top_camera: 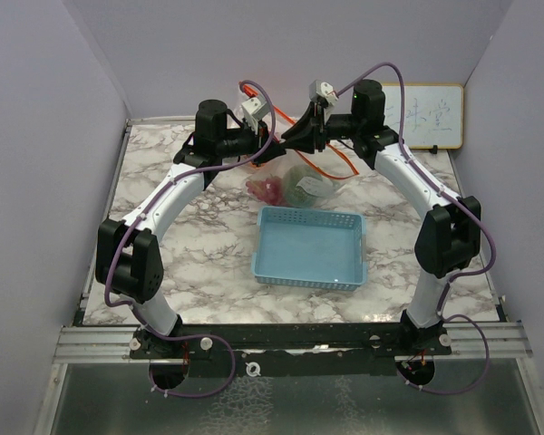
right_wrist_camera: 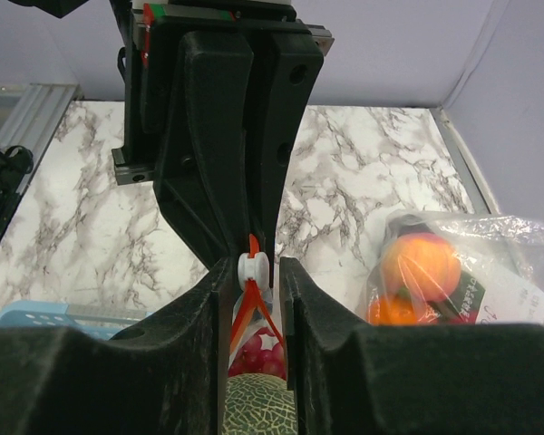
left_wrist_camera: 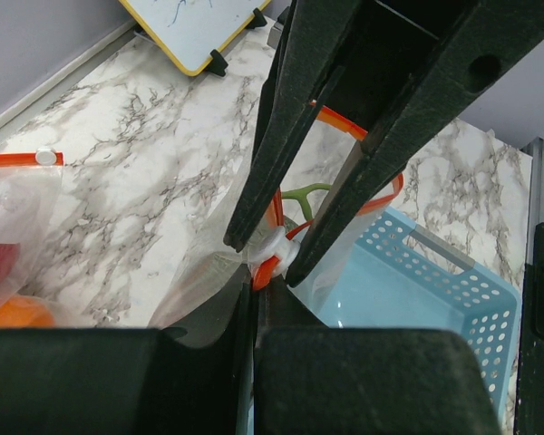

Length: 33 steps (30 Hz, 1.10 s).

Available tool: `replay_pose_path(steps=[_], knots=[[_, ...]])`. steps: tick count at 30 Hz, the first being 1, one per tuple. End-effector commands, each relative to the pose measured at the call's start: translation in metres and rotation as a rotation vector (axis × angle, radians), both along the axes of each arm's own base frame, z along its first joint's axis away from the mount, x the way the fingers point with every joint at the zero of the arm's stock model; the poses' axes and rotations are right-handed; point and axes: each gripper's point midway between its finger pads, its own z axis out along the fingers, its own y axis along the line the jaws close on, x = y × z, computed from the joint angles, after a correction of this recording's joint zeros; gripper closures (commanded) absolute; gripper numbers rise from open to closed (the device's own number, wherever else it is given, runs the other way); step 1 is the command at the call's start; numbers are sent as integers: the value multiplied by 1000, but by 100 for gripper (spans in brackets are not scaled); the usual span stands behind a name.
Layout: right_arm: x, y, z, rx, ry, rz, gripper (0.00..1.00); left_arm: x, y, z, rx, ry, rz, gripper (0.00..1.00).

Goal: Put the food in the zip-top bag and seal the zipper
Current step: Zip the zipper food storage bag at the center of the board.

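A clear zip-top bag (top_camera: 319, 188) with an orange zipper hangs between both grippers over the back of the table. Inside it I see the red grape bunch (right_wrist_camera: 254, 349) and the netted green melon (right_wrist_camera: 258, 408). My left gripper (left_wrist_camera: 254, 294) is shut on the bag's orange zipper edge (left_wrist_camera: 265, 272). My right gripper (right_wrist_camera: 256, 272) faces it, jaws narrowly apart around the white slider (right_wrist_camera: 254, 267), which touches one finger and leaves a small gap at the other. A second clear bag (right_wrist_camera: 517, 272) at the back holds a peach (right_wrist_camera: 420, 263) and an orange (right_wrist_camera: 394, 310).
The light-blue basket (top_camera: 263, 245) stands just in front of the hanging bag, with nothing visible in it. A small whiteboard (top_camera: 431, 116) leans against the back wall at the right. Purple walls close in the table on three sides.
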Motion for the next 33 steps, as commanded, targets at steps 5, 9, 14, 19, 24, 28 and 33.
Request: replay_pose_path(steps=[5,9,14,19,24,28,33], knots=[[6,3,0,-9,20,-20,94,-8,-6,43,-66,-111,-57,100],[14,-1,-4,-33,25,-88,97,-9,-3,37,-36,-111,-48,100],[24,-15,-14,-59,68,-158,98,-7,12,31,-10,-105,4,100],[36,-48,-22,-71,94,-242,98,3,34,30,16,-110,93,100],[40,-78,-29,-86,88,-308,98,19,56,26,38,-94,204,100],[42,-102,-35,-87,89,-369,98,44,84,19,74,-67,381,100],[50,-119,-46,-116,80,-451,98,59,104,15,95,-50,484,100]])
